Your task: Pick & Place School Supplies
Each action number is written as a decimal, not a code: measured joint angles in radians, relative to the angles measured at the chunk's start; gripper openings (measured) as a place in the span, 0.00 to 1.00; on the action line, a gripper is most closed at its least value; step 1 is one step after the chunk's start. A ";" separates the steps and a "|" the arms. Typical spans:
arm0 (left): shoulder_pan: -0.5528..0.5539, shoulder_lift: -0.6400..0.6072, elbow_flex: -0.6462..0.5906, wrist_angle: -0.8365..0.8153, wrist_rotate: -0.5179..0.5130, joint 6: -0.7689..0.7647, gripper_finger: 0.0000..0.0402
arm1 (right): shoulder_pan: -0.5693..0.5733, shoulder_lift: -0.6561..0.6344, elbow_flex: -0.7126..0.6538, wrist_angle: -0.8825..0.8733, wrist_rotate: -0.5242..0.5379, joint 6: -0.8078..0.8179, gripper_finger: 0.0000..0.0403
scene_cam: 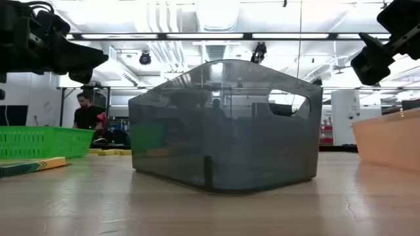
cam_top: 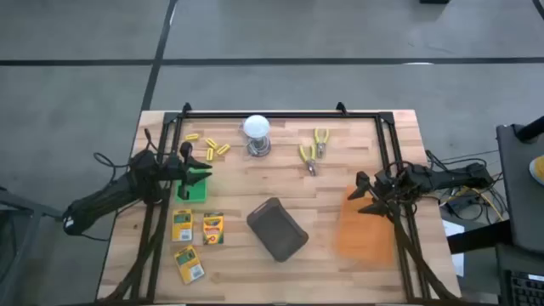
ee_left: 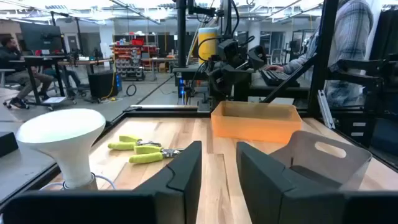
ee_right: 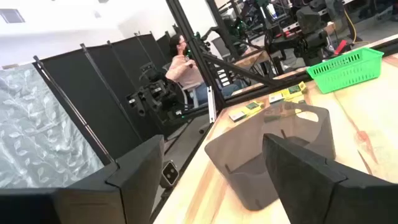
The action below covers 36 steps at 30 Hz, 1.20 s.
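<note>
Your three crayon boxes lie flat on the worktop (cam_top: 340, 153) near its left front corner: one (cam_top: 182, 226) just beside a second (cam_top: 212, 229), and the third (cam_top: 189, 264) nearer the front edge, slightly turned. The yellow sticks (cam_top: 211, 146) are scattered toward the far left, just left of the white bulb (cam_top: 257, 132) on its metal base. Your left claw (cam_top: 197, 165) hangs above the green basket (cam_top: 192, 186), which sits between the sticks and the boxes; the boxes are a short way in front of it and the sticks just beyond it, and it touches neither. In the left wrist view its two dark fingers (ee_left: 180, 177) stand a narrow gap apart with nothing between them. The yellow-handled pliers (cam_top: 312, 153) lie right of the bulb, and the dark translucent bin (cam_top: 277, 229) stands in the middle of the worktop, right of the boxes. Your right claw (cam_top: 367, 195) waits on the right side, above the far edge of the orange bin (cam_top: 365, 225), well apart from every box and stick; its fingers (ee_right: 134, 171) are spread wide and hold nothing. A person (scene_cam: 85, 113) stands in the room behind the worktop.
</note>
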 joint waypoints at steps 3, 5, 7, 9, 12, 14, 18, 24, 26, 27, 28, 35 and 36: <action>0.000 0.000 0.000 0.000 0.000 0.000 0.26 | 0.000 0.000 0.000 0.000 0.000 0.000 0.66; 0.000 0.000 0.000 0.000 0.000 0.000 0.26 | 0.000 0.000 0.000 0.000 0.000 0.000 0.66; 0.000 0.000 0.000 0.000 0.000 0.000 0.26 | 0.000 0.000 0.000 0.000 0.000 0.000 0.65; 0.000 0.000 0.000 0.000 0.000 0.000 0.26 | 0.000 0.000 0.000 0.000 0.000 0.000 0.64; 0.000 0.000 0.000 0.000 0.000 0.000 0.26 | 0.000 0.000 0.000 0.000 0.000 0.000 0.64; 0.000 0.000 0.000 0.000 0.000 0.000 0.26 | 0.000 0.000 0.000 0.000 0.000 0.000 0.65; 0.000 0.000 0.000 0.000 0.000 0.000 0.26 | 0.000 0.000 0.000 0.000 0.000 0.000 0.66; 0.000 0.000 0.000 0.000 0.000 0.000 0.26 | 0.000 0.001 0.000 0.000 0.000 0.000 0.66; 0.000 0.000 0.000 0.000 0.000 0.000 0.26 | 0.000 0.001 0.000 0.000 0.000 0.000 0.65; 0.000 0.000 0.000 0.000 0.000 0.000 0.26 | 0.000 0.001 0.000 0.000 0.000 0.000 0.65; 0.000 0.000 0.000 0.000 0.000 0.000 0.26 | 0.000 0.001 0.000 0.000 0.000 0.000 0.65; 0.000 0.000 0.000 0.000 0.000 0.000 0.26 | 0.000 0.001 0.000 0.000 0.000 0.000 0.65; 0.000 0.000 0.000 0.000 0.000 0.000 0.26 | 0.000 0.001 0.000 0.000 0.000 0.000 0.65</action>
